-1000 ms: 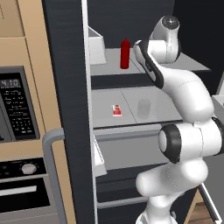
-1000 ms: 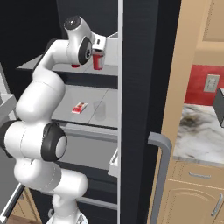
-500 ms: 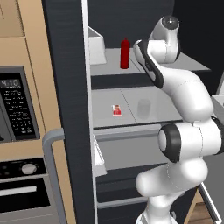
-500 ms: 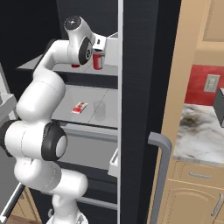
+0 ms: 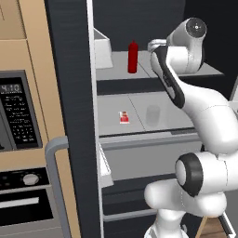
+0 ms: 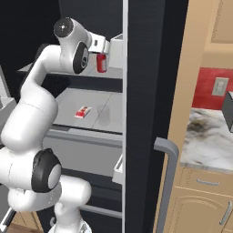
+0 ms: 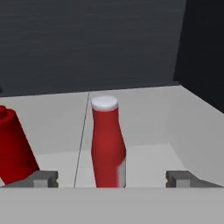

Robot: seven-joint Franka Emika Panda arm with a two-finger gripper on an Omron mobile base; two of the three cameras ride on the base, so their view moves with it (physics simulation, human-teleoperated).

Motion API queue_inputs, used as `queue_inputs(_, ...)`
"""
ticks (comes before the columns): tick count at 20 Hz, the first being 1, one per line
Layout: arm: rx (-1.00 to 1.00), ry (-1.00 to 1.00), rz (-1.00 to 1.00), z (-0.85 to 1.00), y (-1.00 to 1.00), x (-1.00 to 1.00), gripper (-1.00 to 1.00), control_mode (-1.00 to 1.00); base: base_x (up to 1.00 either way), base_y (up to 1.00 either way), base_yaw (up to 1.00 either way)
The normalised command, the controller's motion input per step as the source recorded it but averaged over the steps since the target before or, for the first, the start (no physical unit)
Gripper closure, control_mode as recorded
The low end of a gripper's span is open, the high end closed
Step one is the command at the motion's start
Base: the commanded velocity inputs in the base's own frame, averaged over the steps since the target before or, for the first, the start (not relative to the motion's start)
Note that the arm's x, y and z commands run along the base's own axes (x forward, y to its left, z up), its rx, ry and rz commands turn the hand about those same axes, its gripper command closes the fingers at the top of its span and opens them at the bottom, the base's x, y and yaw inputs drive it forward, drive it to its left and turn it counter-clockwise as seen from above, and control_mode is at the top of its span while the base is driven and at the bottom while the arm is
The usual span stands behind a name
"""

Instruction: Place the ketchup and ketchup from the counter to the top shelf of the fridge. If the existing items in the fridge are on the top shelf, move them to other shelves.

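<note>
Up on the top shelf (image 5: 186, 69) both ketchup bottles are stood; the white-capped one (image 7: 108, 144) is framed by the spread gripper (image 7: 111, 178), untouched. Probably light, slick plastic, best pinched mid-body.

Darker ketchup bottle (image 7: 13, 146) cut by hand view's left edge; paler-topped bottle (image 6: 101, 63) partly behind arm; packet (image 5: 124, 117) print unreadable.

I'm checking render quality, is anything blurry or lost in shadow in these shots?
Hand view: the white-capped red ketchup bottle is soft-edged. Left base view: the clear tumbler nearly vanishes against the pale grey shelf. Right base view: the fridge's back is near-black.
</note>
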Motion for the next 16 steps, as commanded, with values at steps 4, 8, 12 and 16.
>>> queue_inputs(4,0.01,-0.43,0.02,0.30,0.00,-1.00,-1.00,-1.00,0.00,0.00,0.00)
queue_inputs(8,0.04,-0.21,0.00,0.28,-0.06,-1.00,-1.00,-1.00,0.00,0.00,0.00)
queue_inputs(12,0.00,-0.01,0.00,0.09,-0.01,-1.00,-1.00,-1.00,0.00,0.00,0.00)
queue_inputs(16,0.00,0.00,0.00,0.22,0.00,-1.00,-1.00,-1.00,0.00,0.00,0.00)
